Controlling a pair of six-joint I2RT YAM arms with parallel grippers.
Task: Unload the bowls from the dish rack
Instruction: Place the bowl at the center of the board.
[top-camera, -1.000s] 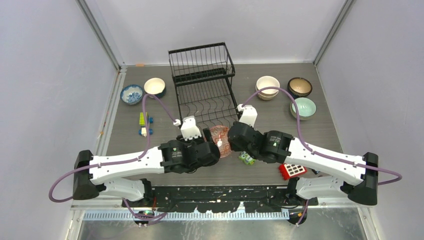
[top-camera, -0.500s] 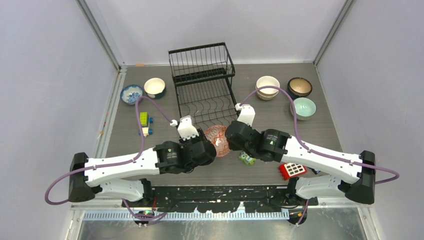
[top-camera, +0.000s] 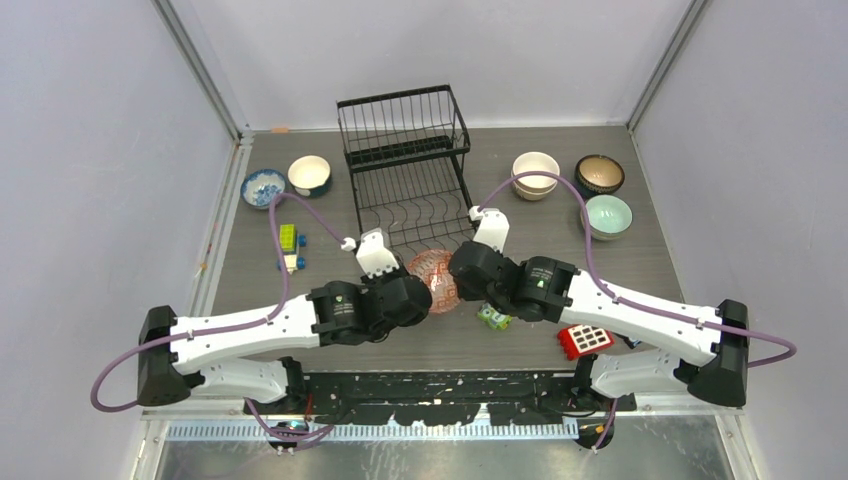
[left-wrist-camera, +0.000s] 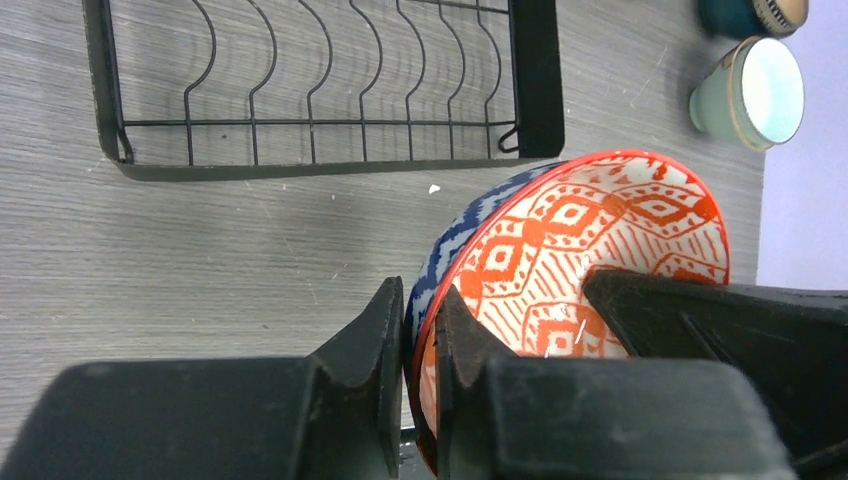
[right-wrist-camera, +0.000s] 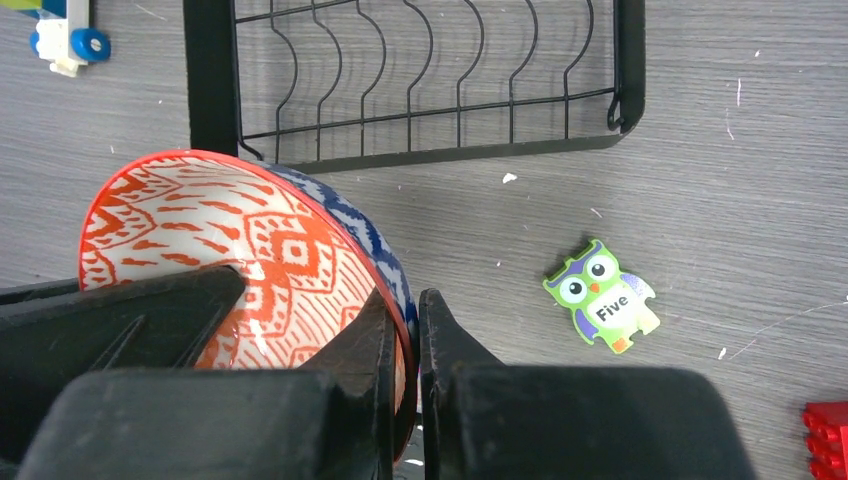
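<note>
A red-and-white patterned bowl (top-camera: 435, 280) with a blue outside is held tilted just in front of the black wire dish rack (top-camera: 405, 165). My left gripper (left-wrist-camera: 418, 300) is shut on its rim, one finger inside and one outside. From the other side my right gripper (right-wrist-camera: 407, 305) is shut on the rim of the same bowl (right-wrist-camera: 230, 230). I see nothing on the rack's wires. Other bowls stand on the table: a blue-patterned one (top-camera: 264, 187) and a cream one (top-camera: 309, 173) at the left; a cream one (top-camera: 535, 173), a dark brown one (top-camera: 599, 173) and a mint one (top-camera: 607, 215) at the right.
A green owl piece (right-wrist-camera: 602, 296) lies on the table right of the held bowl. A red block (top-camera: 584, 341) sits by the right arm. Small toy blocks (top-camera: 289, 238) lie left of the rack. Walls close in the table on three sides.
My left gripper has closed onto the bowl's rim. The bowl, held by the right gripper throughout, has shifted slightly left and away from the near edge.
</note>
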